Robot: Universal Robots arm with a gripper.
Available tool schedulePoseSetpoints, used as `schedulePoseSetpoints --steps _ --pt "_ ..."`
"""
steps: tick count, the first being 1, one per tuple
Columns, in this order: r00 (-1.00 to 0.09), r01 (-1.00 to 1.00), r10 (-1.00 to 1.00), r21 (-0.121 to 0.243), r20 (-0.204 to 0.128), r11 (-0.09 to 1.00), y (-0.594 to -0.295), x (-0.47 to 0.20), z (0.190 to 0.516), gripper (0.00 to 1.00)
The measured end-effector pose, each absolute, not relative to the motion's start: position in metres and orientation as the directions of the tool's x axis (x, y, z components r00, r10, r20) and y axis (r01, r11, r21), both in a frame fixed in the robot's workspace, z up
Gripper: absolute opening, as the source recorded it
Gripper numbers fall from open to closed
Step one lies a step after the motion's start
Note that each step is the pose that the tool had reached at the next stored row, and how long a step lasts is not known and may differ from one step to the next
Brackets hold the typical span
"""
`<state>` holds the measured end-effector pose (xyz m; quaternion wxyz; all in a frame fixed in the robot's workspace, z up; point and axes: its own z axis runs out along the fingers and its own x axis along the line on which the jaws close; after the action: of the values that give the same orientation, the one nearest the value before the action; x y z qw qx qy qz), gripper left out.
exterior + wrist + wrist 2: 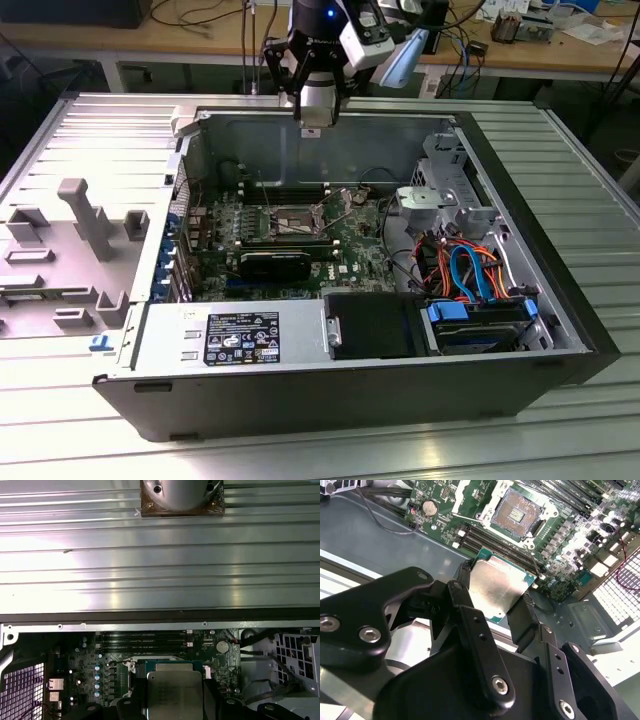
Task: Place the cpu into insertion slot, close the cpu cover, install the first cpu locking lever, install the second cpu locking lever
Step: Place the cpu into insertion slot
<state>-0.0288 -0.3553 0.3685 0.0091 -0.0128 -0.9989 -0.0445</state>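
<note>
My gripper (495, 591) is shut on the cpu (497, 585), a flat square chip with a dull silver top and a green edge, clamped by two black fingers (525, 611). The first wrist view shows the cpu (172, 690) between the same fingers. In the exterior view the gripper (314, 115) hangs above the back wall of the open computer case, higher than the motherboard (340, 240). The insertion slot (517, 512) lies bare on the green board, its dark contact field exposed. The cpu cover (470, 495) stands flipped open beside it. In the exterior view the insertion slot (290, 220) is below and in front of the gripper.
The case (300, 385) lies on a ribbed metal table (580, 200). A drive bay with blue and orange cables (470, 275) fills its side on the exterior view's right. A black block (370, 325) sits near the front. A grey moulded tray (70, 250) lies on the exterior view's left.
</note>
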Motion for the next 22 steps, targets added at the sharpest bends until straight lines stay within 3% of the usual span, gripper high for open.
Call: schedulePoseSetpoints --steps 22 --pt "-1.000 0.027 0.025 0.088 0.019 0.996 -0.3606 -0.0288 0.3682 0.54"
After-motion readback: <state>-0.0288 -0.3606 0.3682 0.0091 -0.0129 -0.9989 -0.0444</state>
